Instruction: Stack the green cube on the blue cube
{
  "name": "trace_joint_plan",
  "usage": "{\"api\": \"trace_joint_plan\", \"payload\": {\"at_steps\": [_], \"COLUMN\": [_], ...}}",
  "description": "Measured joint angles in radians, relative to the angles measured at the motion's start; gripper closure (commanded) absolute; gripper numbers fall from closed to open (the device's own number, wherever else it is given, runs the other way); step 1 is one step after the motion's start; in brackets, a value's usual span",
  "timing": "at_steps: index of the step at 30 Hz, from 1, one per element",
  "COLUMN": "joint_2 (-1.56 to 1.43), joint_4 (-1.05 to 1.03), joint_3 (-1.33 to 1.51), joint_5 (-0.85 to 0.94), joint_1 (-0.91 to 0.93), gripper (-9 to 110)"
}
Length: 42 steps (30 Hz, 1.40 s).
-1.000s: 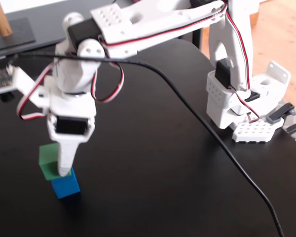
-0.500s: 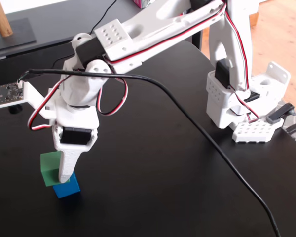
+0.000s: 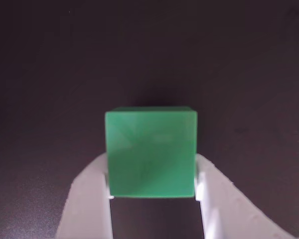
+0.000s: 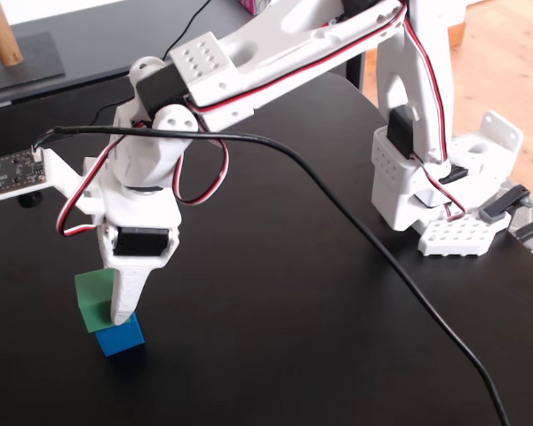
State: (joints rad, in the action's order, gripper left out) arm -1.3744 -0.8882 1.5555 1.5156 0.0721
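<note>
Two white fingers (image 3: 89, 199) of the pincer (image 3: 152, 191) sit tight against the left and right faces of the green cube (image 3: 151, 152) in the wrist view, pinching it. In the fixed view the pincer (image 4: 115, 315) points down at a slant, green cube (image 4: 92, 297) resting on the blue cube (image 4: 122, 337), offset slightly left. Black table (image 4: 275, 311) beneath; black cable (image 4: 382, 257) trails across it to the lower right.

Setting: a home or hobby room. A black counter (image 4: 275, 293) carried the white 3D-printed arm (image 4: 275, 44), clamped at its edge; light wooden flooring (image 4: 506, 62) showed behind, and a bare circuit board (image 4: 13, 173) was fixed to the gripper by a white bracket.
</note>
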Motion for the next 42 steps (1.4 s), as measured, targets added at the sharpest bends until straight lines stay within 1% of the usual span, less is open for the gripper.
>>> {"api": "trace_joint_plan", "payload": {"at_steps": [4, 10, 15, 29, 38, 42], "joint_2": [-0.002, -0.011, -0.009, -0.034, -0.204, -0.327], "joint_4": [-0.017, -0.023, -0.032, -0.032, -0.124, -0.16], "joint_3": [0.0, 0.009, 0.015, 0.017, 0.017, 0.075], "joint_5": [0.002, 0.012, 0.026, -0.011, -0.04, -0.04], "joint_1": [0.0, 0.0, 0.012, 0.014, 0.014, 0.009], "gripper": [95, 75, 67, 66, 66, 66]}}
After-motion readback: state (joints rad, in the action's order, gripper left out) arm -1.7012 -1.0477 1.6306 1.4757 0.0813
